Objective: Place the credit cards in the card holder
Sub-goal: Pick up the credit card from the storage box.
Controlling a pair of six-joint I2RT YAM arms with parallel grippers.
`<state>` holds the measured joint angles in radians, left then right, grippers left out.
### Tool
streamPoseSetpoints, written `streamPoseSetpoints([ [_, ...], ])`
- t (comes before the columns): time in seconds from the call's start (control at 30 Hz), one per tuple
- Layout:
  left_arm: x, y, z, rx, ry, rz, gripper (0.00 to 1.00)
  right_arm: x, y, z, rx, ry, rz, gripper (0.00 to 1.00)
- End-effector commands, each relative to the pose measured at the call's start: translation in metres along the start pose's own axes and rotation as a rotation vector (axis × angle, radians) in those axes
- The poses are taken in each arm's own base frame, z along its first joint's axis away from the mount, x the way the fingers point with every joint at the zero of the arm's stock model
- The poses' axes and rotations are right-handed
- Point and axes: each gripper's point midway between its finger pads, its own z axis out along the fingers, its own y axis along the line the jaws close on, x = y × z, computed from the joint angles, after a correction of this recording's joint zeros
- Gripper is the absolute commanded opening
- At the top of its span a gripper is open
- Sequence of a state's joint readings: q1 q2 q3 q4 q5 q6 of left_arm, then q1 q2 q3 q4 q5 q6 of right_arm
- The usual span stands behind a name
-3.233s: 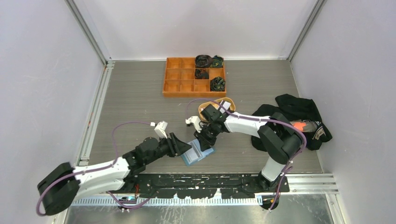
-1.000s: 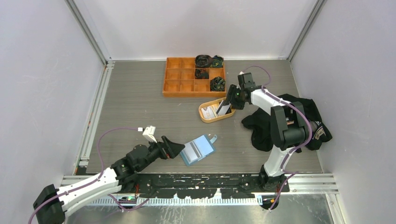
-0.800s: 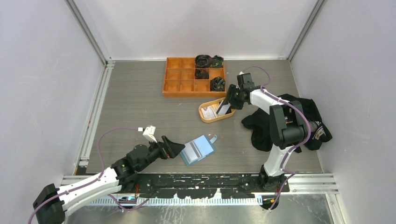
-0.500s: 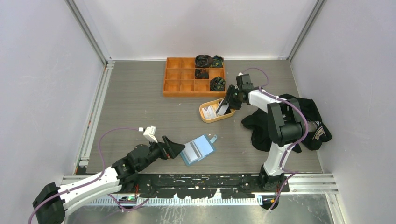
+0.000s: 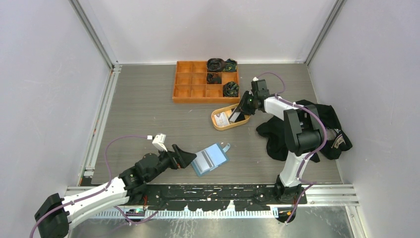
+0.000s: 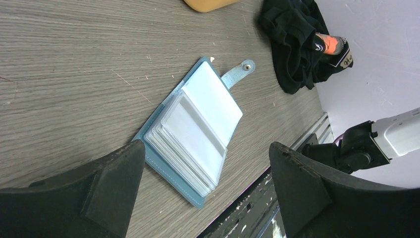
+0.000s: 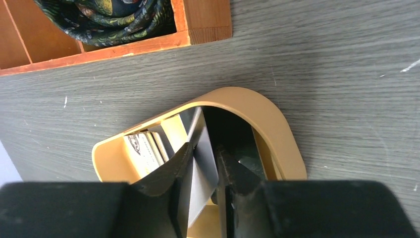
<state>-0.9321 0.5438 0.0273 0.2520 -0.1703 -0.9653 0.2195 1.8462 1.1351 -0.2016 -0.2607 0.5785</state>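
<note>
The blue card holder [image 5: 210, 159] lies open on the table, its clear slots [image 6: 195, 129] facing up. My left gripper [image 5: 192, 157] hovers open just left of it, and in the left wrist view its fingertips [image 6: 207, 148] straddle the holder without touching it. The credit cards stand in the tan dish [image 5: 218, 124]. My right gripper [image 5: 236, 115] reaches into that dish. Its jaws [image 7: 204, 148] stand narrowly apart with a grey card [image 7: 200, 188] slanting across the gap. A white printed card [image 7: 143, 148] and a black card [image 7: 233, 134] rest in the dish on either side.
An orange compartment tray [image 5: 190, 87] with dark rolled fabric [image 5: 224, 64] sits behind the dish. A black cloth [image 5: 317, 124] lies heaped at the right, beside the right arm. White walls enclose the table on three sides.
The right gripper has moved across to the tan dish and its jaws have narrowed around the grey card. The left arm and the card holder have not moved.
</note>
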Motion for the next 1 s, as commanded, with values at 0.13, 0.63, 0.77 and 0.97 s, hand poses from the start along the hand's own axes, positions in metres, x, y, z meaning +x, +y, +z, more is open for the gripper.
streamPoseSetpoints([
  [0.13, -0.012, -0.02, 0.001, 0.066, -0.035, -0.013, 0.94, -0.019, 0.026, -0.021, -0.083, -0.071, -0.039, 0.23],
  [0.63, -0.012, -0.027, 0.002, 0.091, -0.027, -0.02, 0.94, -0.024, 0.041, -0.039, -0.165, -0.072, -0.019, 0.03],
  [0.77, -0.012, -0.034, 0.003, 0.123, -0.025, -0.028, 0.94, -0.027, 0.047, -0.049, -0.216, -0.072, -0.008, 0.01],
  [0.97, -0.013, -0.047, 0.004, 0.185, -0.023, -0.03, 0.94, -0.027, 0.072, -0.082, -0.386, -0.05, -0.003, 0.01],
])
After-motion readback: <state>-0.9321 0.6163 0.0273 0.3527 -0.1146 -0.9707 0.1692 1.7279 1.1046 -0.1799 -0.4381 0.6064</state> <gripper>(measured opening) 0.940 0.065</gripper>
